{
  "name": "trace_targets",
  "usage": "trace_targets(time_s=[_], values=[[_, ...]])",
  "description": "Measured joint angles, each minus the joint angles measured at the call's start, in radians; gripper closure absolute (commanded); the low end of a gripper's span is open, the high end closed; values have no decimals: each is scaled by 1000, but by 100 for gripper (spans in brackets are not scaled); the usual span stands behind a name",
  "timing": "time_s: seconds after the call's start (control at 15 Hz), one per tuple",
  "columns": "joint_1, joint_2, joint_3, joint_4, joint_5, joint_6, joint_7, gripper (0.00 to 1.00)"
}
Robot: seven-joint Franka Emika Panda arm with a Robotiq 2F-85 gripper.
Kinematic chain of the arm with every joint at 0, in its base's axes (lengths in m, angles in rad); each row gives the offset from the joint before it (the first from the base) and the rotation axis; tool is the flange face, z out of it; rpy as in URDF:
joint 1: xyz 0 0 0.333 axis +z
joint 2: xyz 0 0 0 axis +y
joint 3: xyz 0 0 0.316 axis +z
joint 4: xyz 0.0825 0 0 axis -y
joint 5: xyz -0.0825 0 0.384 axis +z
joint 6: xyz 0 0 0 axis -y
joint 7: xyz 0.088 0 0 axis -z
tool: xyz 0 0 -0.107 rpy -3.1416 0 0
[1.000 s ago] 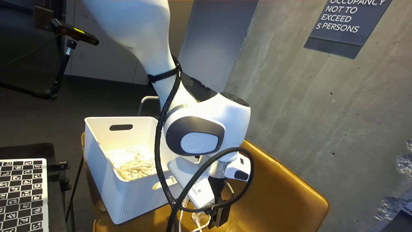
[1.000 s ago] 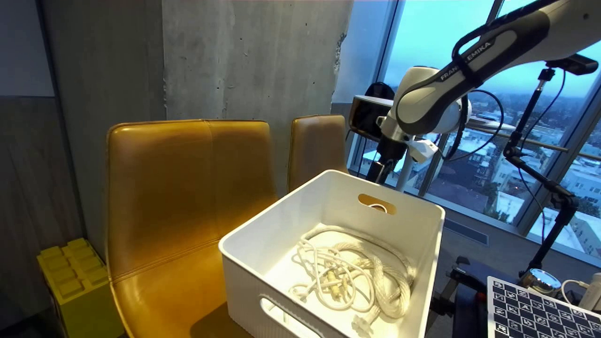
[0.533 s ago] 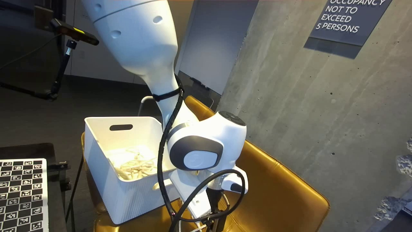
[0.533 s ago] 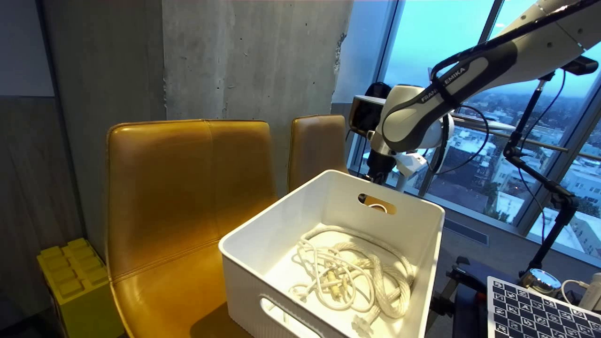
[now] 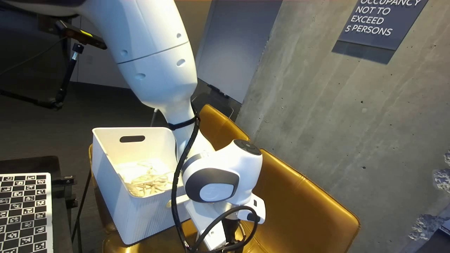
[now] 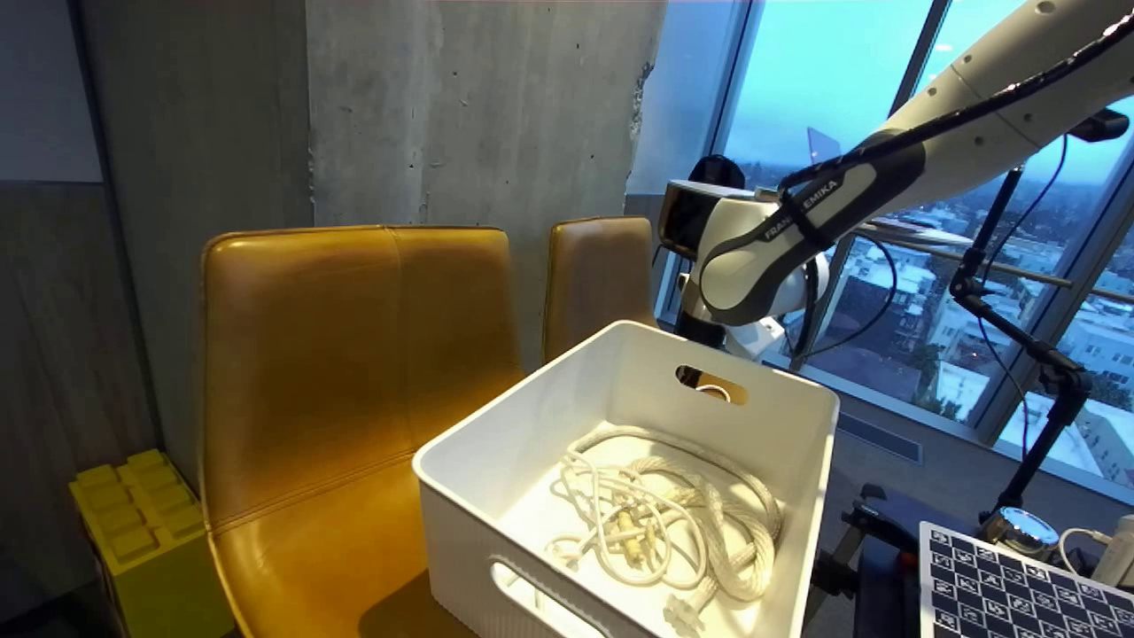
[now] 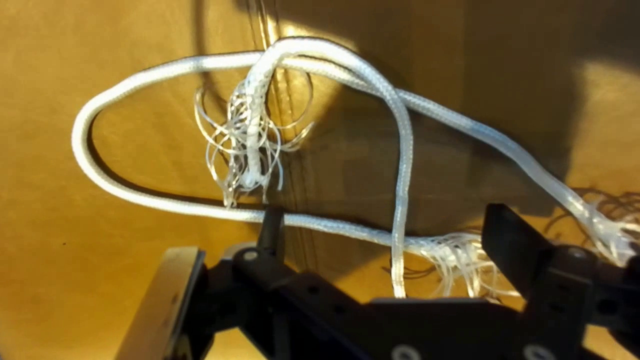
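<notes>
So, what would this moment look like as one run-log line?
gripper: open | holding: nothing | below: frayed white rope on tan seat | nearby: white bin with cords inside

Most likely a small office room on an upper floor: a wall sign (image 5: 381, 21) reads "OCCUPANCY NOT TO EXCEED 5 PERSONS", tan leather-look chairs (image 6: 359, 328) stand near a bare concrete wall (image 5: 327, 112), and tall windows (image 6: 824, 80) overlook city buildings (image 6: 957, 381). A marker-patterned calibration board (image 6: 1019, 585) and stand-mounted camera (image 5: 80, 34) suggest lab use.
</notes>
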Motion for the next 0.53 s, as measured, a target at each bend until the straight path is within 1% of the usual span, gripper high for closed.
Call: trace_targets(time_s=[0.33,0.4,0.47,0.53], values=[[5,61,0,27,-40,31,48,0],[5,68,-1,41,-45,31,56,15],[5,74,-2,53,-50,31,64,26],[5,80,-3,66,-53,31,70,32]])
